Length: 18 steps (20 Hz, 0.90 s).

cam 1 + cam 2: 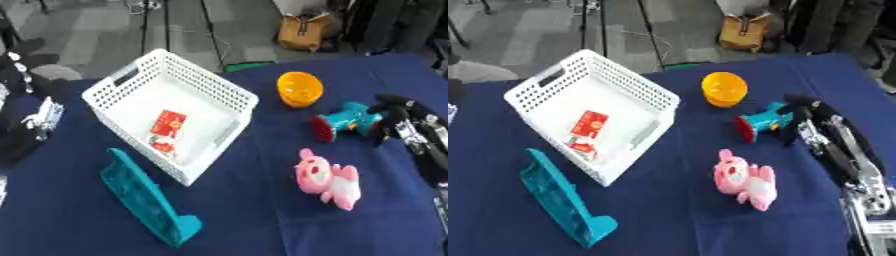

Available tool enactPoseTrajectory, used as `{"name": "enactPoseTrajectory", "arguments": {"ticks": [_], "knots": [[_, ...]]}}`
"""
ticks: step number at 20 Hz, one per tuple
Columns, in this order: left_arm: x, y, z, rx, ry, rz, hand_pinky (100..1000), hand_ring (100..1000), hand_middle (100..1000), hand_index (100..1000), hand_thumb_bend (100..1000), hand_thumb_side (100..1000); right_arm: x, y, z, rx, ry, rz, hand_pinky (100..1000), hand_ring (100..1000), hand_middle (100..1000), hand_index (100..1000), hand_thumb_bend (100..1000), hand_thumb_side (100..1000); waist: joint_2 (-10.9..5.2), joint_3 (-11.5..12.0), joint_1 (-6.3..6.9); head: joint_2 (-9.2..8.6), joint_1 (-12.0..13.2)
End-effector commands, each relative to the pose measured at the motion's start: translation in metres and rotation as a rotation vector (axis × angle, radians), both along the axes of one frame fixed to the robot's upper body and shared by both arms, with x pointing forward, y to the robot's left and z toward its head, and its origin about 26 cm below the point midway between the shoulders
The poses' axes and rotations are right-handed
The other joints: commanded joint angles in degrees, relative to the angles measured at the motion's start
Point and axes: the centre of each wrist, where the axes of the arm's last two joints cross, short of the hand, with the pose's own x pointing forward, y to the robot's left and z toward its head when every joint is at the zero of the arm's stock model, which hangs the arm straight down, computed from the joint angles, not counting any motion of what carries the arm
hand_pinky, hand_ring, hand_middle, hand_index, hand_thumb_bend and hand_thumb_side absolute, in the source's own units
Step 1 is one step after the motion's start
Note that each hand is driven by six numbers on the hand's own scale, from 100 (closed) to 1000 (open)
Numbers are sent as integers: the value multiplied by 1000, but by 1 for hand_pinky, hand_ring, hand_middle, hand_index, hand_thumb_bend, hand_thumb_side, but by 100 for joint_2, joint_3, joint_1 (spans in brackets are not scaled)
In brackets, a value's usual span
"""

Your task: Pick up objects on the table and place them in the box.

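On the right side of the blue table, the right hand is curled around the teal toy, which lies just below the orange bowl. A clean lift should be made before it is carried left over the white basket. One pink plush, one teal rack and one red packet, already in the basket, are counted. The left hand is moving at the left edge; its fingers cannot be made out.

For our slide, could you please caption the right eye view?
Right hand reaches the teal toy beside an orange bowl and pink plush; white basket holds a red packet.
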Motion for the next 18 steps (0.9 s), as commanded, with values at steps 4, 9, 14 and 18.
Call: {"name": "enactPoseTrajectory", "arguments": {"ticks": [4, 9, 14, 18], "knots": [[-5, 1, -14, -25, 34, 10, 445, 519, 918, 827, 221, 895, 1, -2, 9, -13, -25, 7, 372, 466, 651, 830, 100, 659, -57, 7, -20, 28, 9], [-6, -5, -21, -39, 66, -9, 440, 515, 920, 827, 213, 908, 1, -1, 8, -10, -24, 10, 372, 466, 651, 830, 100, 658, -64, 24, -37, 30, 18], [-6, -9, -25, -41, 82, -25, 438, 512, 920, 826, 209, 915, 1, -1, 8, -9, -25, 9, 372, 465, 651, 831, 100, 659, -59, 24, -53, 38, 19], [-6, -10, -26, -39, 87, -22, 437, 512, 920, 825, 203, 922, 2, -1, 8, -12, -26, 10, 372, 465, 651, 831, 100, 659, -46, 23, -45, 36, 30]]}}
